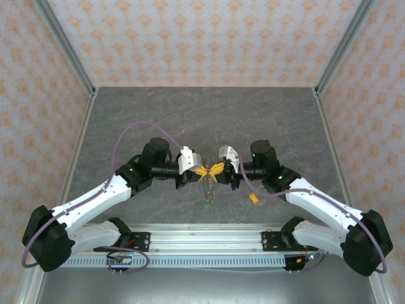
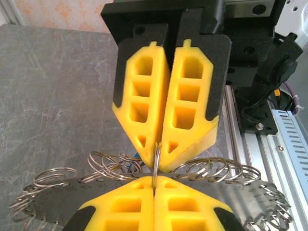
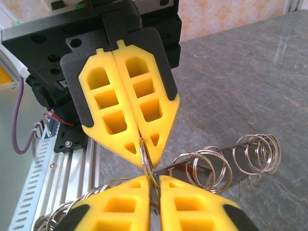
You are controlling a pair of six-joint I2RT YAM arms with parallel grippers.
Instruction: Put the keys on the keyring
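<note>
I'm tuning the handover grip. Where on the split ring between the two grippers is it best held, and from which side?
Probably by its thin wire rim, with the pads flat against its two faces. The split ring stands upright in line with both arms, so each gripper can come in from its own end with fingertips only, as the left gripper and right gripper do now.

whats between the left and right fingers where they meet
A thin metal ring, edge-on, clamped by the left fingers and right fingers, in both wrist views.
</note>
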